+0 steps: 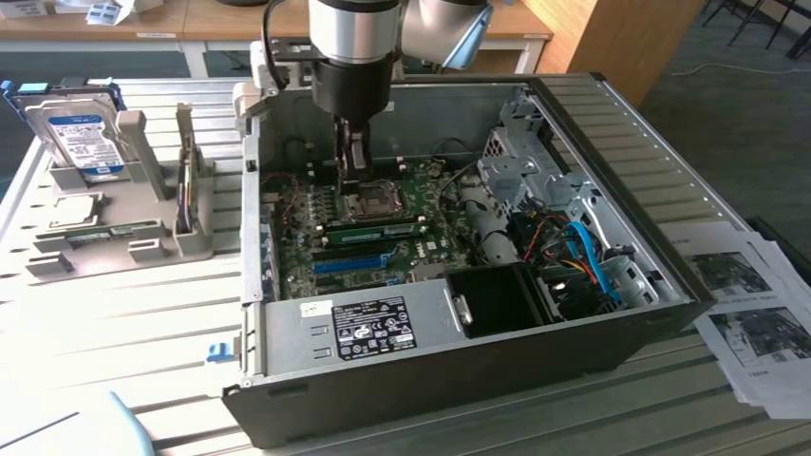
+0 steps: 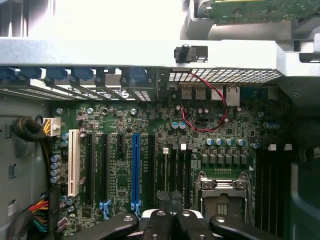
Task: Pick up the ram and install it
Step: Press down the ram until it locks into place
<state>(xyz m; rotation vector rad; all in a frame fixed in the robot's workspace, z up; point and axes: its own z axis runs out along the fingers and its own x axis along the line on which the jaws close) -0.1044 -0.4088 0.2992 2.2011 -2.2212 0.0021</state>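
Note:
The ram point(image 1: 374, 228), a long green stick, lies along a slot of the motherboard point(image 1: 419, 252) inside the open computer case, just beside the CPU socket point(image 1: 375, 197). My gripper point(image 1: 353, 171) hangs from the arm down into the case, a little above the socket and the ram, touching neither. In the wrist view its dark fingers point(image 2: 160, 222) are pressed together with nothing visible between them, and the gripper point(image 2: 171, 216) points at the slots between the blue slot point(image 2: 135, 170) and the CPU socket point(image 2: 220, 197).
A grey rack point(image 1: 114, 247) at the exterior view's left holds a blue-labelled hard drive point(image 1: 79, 138), a square chip point(image 1: 70, 206) and another thin board on edge point(image 1: 188, 190). Case walls point(image 1: 633, 142), drive cage point(image 1: 519, 152) and cables point(image 1: 576, 252) hem in the motherboard. Papers point(image 1: 761, 313) lie on the right.

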